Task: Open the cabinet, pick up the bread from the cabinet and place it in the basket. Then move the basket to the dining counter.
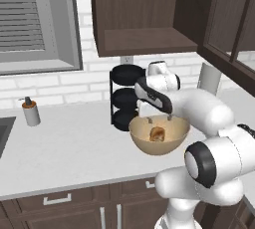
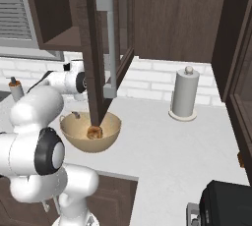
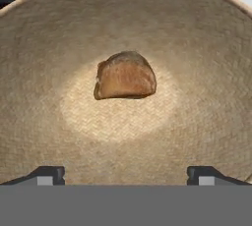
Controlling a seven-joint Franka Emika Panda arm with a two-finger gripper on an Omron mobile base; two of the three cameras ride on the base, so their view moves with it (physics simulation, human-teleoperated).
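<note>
Spread wide and holding nothing, the pincer (image 3: 126,175) hangs over the basket (image 3: 44,122), its two dark fingertips (image 3: 48,175) standing well apart at the near side of the bowl. Straight below it, the bread (image 3: 125,75) lies loose on the woven floor of the basket, about in the middle, touching neither fingertip.

From the left base view the white arm bends down over the basket's rim, and the golden-brown roll shows inside the tan bowl. The basket stands on the pale counter (image 1: 64,148), just in front of a black three-tier rack (image 1: 123,98) against the white brick wall. The pincer's small fingertips show at the basket's rim.

Above, the cabinet (image 1: 144,14) is open, its lower shelf bare where I can see it. In the right base view one of its glass-panelled doors (image 2: 96,48) swings out toward me, its long silver handle (image 2: 109,43) vertical, the door's edge crossing in front of the basket.

Farther along the counter, a soap dispenser (image 1: 30,111) stands near the sink's edge under the window (image 1: 35,19), and a paper towel roll (image 2: 184,92) stands upright well off to the other side.
</note>
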